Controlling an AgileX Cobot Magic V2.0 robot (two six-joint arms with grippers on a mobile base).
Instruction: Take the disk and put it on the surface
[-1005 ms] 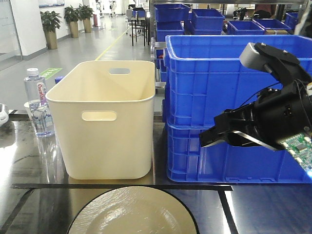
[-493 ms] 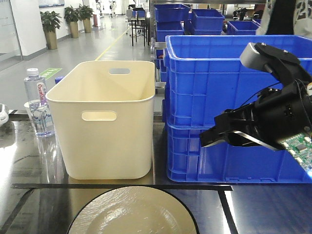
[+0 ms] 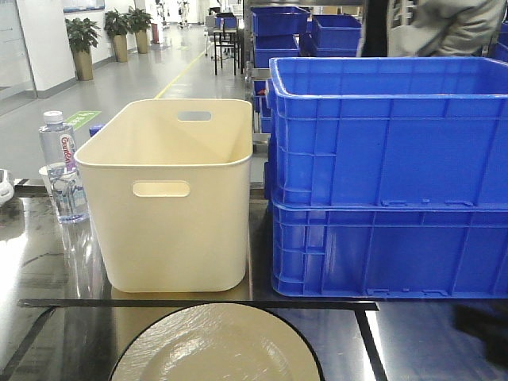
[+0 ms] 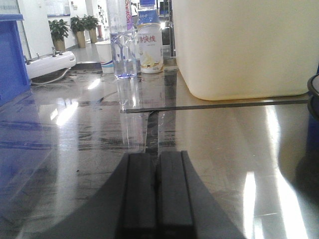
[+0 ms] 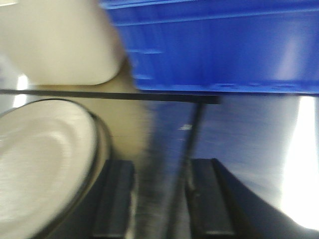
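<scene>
Front view: the disk [image 3: 216, 347] — a cream plate with a dark rim — lies flat on the dark glossy worktop [image 3: 36, 262] at the bottom centre, cut off by the frame edge, just in front of a black strip line [image 3: 198, 303]. Behind that line stands a cream bin [image 3: 169, 194], and just to its right are two stacked blue crates [image 3: 389, 175]. A water bottle [image 3: 62, 168] stands upright left of the bin, and a person [image 3: 432, 25] stands behind the crates, only the torso showing. No arm is visible here apart from a dark blur at the lower right. Left wrist view: the left gripper [image 4: 158, 191] sits low over the worktop, its two dark fingers [image 4: 140, 191] pressed together with only a thin seam between them, holding nothing. Ahead are the cream bin at upper right, the clear bottle, a white can [image 4: 150, 48] and a paper cup [image 4: 105, 56] beside it. Right wrist view, blurred: the right gripper [image 5: 155, 201] hangs over the worktop with fingers [image 5: 115, 199] spread well apart and empty — the disk [image 5: 45, 159] lies left of the left finger, its rim well away from it. The crates and bin fill the top.
</scene>
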